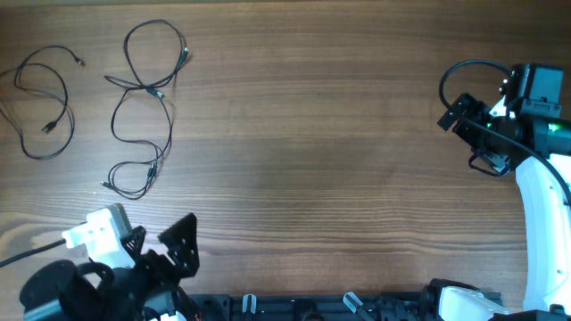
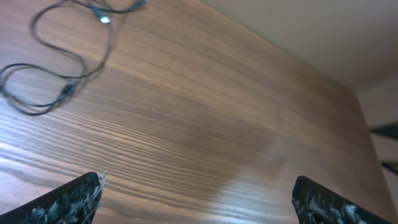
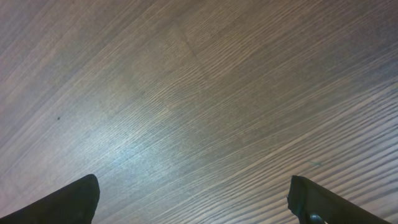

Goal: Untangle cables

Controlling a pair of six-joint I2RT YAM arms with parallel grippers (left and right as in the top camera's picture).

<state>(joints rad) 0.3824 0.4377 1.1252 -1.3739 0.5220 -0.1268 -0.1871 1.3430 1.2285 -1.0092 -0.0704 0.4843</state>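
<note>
Wood-grain table [image 1: 339, 152], seen from overhead and from both wrists.

Left gripper [image 1: 159, 239]: near-left corner of the table, jaws spread wide and holding nothing. Its wrist view shows the two dark fingertips [image 2: 74, 199] far apart over bare wood.

Right gripper [image 1: 470, 135]: right side of the table, jaws also wide apart and holding nothing. Only wood grain lies between its fingers [image 3: 68, 202].

Outward from the left gripper, toward the far-left part of the table:
- Looped cords [image 1: 159, 92]: thin and black, lying flat in stacked loops that cross near the middle, with small plug ends showing at the crossing and at the top right. The lowest loop is near the left gripper but not touching it. The left wrist view catches these loops [image 2: 67, 91] in its upper-left corner.
- Single cable [image 1: 47, 128]: further left, a loose open loop lying apart from the looped cords.

The right gripper is well apart from both.
</note>
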